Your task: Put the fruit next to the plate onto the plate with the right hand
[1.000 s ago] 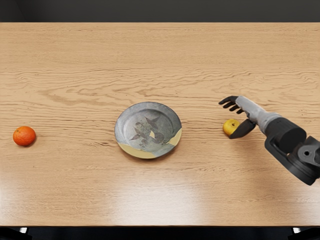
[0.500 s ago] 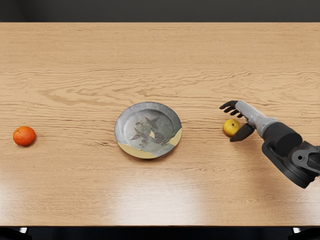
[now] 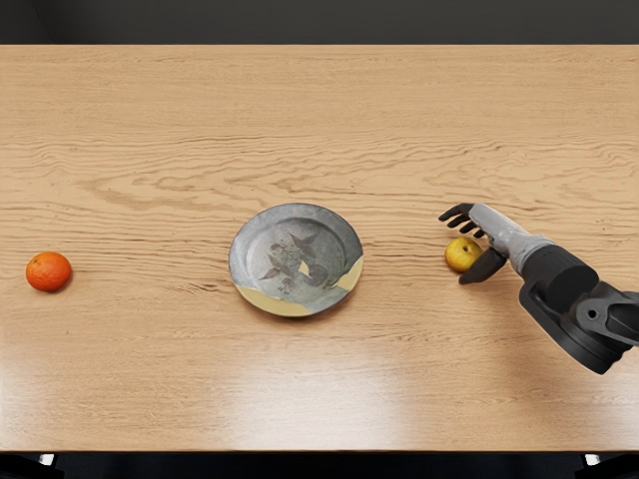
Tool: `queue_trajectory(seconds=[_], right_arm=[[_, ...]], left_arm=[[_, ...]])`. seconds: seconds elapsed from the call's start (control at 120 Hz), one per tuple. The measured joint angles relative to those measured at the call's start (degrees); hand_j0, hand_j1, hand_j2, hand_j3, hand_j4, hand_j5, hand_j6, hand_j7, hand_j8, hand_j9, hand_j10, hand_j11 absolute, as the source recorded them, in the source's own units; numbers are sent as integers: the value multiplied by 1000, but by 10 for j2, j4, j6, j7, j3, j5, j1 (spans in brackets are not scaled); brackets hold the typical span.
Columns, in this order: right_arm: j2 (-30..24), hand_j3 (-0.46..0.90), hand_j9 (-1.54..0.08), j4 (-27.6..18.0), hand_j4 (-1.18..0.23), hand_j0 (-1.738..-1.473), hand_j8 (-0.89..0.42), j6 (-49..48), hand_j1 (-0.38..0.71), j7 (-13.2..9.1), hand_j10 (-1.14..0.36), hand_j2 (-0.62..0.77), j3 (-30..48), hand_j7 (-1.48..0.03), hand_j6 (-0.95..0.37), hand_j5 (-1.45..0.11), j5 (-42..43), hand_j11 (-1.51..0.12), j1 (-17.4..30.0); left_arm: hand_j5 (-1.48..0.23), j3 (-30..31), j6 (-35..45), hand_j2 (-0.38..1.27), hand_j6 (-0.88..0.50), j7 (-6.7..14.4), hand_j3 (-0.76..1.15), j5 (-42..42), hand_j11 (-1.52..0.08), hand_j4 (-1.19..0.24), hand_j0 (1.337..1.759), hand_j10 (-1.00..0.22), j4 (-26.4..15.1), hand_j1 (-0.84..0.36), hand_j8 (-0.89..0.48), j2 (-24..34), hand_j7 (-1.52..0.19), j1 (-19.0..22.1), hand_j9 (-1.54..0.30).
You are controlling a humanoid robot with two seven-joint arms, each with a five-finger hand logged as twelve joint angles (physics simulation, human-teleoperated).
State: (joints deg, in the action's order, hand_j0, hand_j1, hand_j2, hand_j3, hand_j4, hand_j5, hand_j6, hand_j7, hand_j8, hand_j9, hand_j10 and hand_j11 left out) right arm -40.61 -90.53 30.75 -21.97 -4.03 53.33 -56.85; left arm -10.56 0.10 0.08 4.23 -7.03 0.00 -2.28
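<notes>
We saw a wooden desk [image 3: 319, 120] filling almost the whole head view, with a dark strip beyond its far edge. Near the middle lay a round grey plate [image 3: 243, 249], painted with a dark bird-like figure and carrying a pale yellow patch along its near rim. Nothing rested on it.

To the right of the plate, near it but clearly apart, a small yellow fruit [image 3: 461, 253] sat on the bare desk. Far off at the left edge of the desk lay an orange [image 3: 48, 271], well apart from the plate.

The right arm [image 3: 569, 299] came in from the right edge, dark and bulky at the wrist and narrowing to a grey palm. The right hand [image 3: 486, 238] was at the yellow fruit's right side. Its dark fingers [image 3: 457, 212] were spread and reached over the far side of the fruit, while the thumb [image 3: 482, 267] pointed along its near side, so the fruit lay in the gap between them. We could not tell whether the thumb touched the fruit. The fruit was still resting on the desk, not lifted.
</notes>
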Motion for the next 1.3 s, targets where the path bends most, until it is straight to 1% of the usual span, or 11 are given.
queue_trajectory(seconds=[0.383, 0.425, 0.442, 0.475, 0.483, 0.5, 0.617, 0.683, 0.742, 0.942, 1.3], right_arm=[[1, 0, -563, 9, -437, -1658, -437, 0, 170, 0, -422, -84, -6, -564, -437, -563, 2, -595, 4], [1, 0, -573, 10, -444, -1658, -443, -1, 178, 1, -442, -85, -7, -573, -444, -571, 4, -553, 4], [1, 0, -574, 10, -448, -1658, -447, 0, 181, 1, -428, -86, -7, -576, -446, -573, 4, -600, 4], [1, 0, -581, 11, -452, -1658, -452, -1, 185, 2, -431, -82, -7, -583, -451, -579, 5, -588, 4], [1, 0, -584, 11, -453, -1658, -452, -1, 185, 2, -451, -81, -7, -584, -452, -582, 5, -545, 4], [1, 0, -586, 11, -455, -1658, -454, -1, 186, 2, -436, -79, -8, -587, -454, -583, 5, -590, 4], [2, 0, -602, 11, -466, -1658, -465, -1, 194, 1, -446, -67, -8, -603, -465, -600, 4, -567, 3], [3, 0, -607, 11, -475, -1657, -475, 0, 201, 0, -389, -72, -8, -612, -472, -606, 3, -669, 3], [4, 0, -617, 11, -483, -1657, -484, 0, 208, 0, -380, -70, -8, -622, -480, -618, 2, -681, 2], [5, 0, -674, 11, -521, -1657, -470, -3, 225, 0, -450, -13, -8, -675, -467, -675, 1, -634, 0], [4, -1, -851, 11, -660, -1653, -460, -28, 262, 1, -639, 173, -2, -846, -456, -836, -4, -844, -3]], left_arm=[[-27, 0, 0, 4, -21, 0, 0, 0, -27, -21, 1658, -21, 0, 325, -21, 0, -27, 0, -27], [-27, 0, 0, 4, -21, 0, 0, 0, -27, -21, 1658, -21, 0, 325, -21, 0, -27, 0, -27], [-26, 0, 0, 4, -21, 0, 0, 0, -26, -21, 1658, -21, 0, 325, -21, 0, -26, 0, -26], [-27, 0, 0, 4, -21, 0, 0, 0, -26, -21, 1658, -21, 0, 325, -21, 0, -26, 0, -26], [-27, 0, 0, 4, -21, 0, 0, 0, -26, -21, 1658, -21, 0, 325, -21, 0, -26, 0, -26], [-27, 0, 0, 4, -21, 0, 0, 0, -26, -21, 1658, -21, 0, 325, -21, 0, -26, 0, -26], [-27, 0, 0, 4, -21, 0, 0, 0, -27, -21, 1658, -21, 0, 325, -21, 0, -27, 0, -27], [-27, 0, 0, 4, -21, 0, 0, 0, -26, -21, 1658, -21, 0, 325, -21, 0, -27, 0, -26], [-27, 0, 0, 4, -21, 0, 0, 0, -26, -21, 1658, -21, 0, 325, -21, 0, -27, 0, -26], [-27, 0, 0, 4, -21, 0, 0, 0, -26, -21, 1658, -21, 0, 325, -21, 0, -27, 0, -27], [-27, 0, 0, 4, -21, 0, 0, 0, -27, -21, 1658, -21, 0, 325, -21, 0, -27, 0, -27]])
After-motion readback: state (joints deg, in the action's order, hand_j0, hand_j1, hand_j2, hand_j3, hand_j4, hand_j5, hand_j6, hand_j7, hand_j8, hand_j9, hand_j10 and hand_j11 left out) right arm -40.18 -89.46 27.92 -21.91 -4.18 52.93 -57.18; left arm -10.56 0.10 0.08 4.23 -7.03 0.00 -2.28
